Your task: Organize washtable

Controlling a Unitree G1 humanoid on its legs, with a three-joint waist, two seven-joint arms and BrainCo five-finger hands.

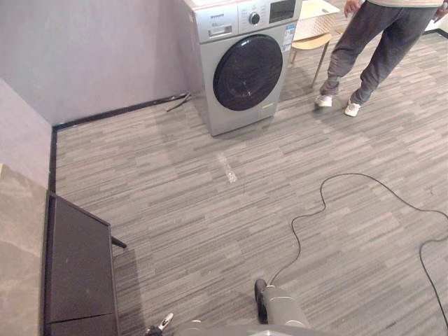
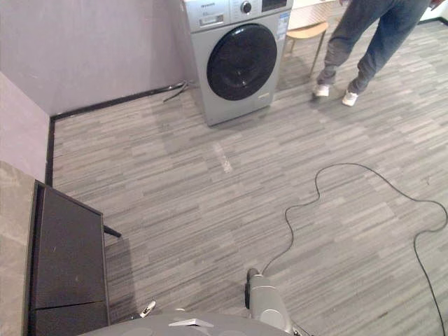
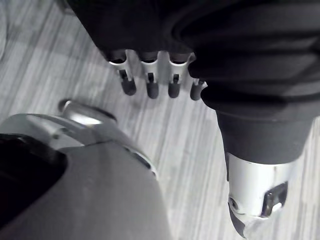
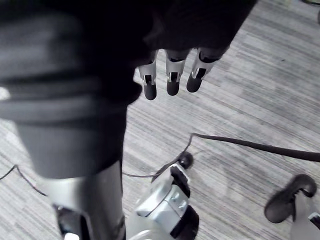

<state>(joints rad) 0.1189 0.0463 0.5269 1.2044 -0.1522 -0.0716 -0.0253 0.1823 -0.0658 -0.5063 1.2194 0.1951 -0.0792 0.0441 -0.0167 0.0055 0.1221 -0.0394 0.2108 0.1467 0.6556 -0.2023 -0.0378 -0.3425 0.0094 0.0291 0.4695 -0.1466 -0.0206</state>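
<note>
Washtable (image 1: 17, 245) at the far left edge of my head view, near the robot: brownish stone-look top, seen from above at a corner. Dark cabinet (image 1: 77, 273) stands directly under and beside it, front panel facing the room, a short dark bar sticking out from its upper right corner. I cannot make out any items on the slice of top that shows.

Left hand (image 3: 160, 60) hangs beside the body, seen in its own wrist camera. Fingers (image 3: 151, 85) straight, side by side with narrow gaps, dark tips pointing down at the floor (image 1: 210, 210). Thumb (image 3: 255, 200) stands well apart from them. Hand is slack and touches no object.

Right hand (image 4: 172, 65), same posture in its wrist camera: fingers (image 4: 150, 82) straight and close together, tips toward the grey planks, thumb (image 4: 92, 200) off to one side. Also slack, touching no object.

Surroundings: grey wood-look plank flooring across the whole room, one small pale mark (image 1: 227, 171) on it mid-floor. Grey wall (image 1: 91, 49) behind, black skirting along its foot. Silver washing machine (image 1: 241, 66) against that wall, far from the washtable, round dark door (image 1: 247, 72) shut. Just right of the machine, a wooden stool (image 1: 311, 42) with a white basket (image 1: 313, 19) on it. Person (image 1: 378, 42) in grey trousers and white shoes stands mid-stride by the stool, well away from the robot.
</note>
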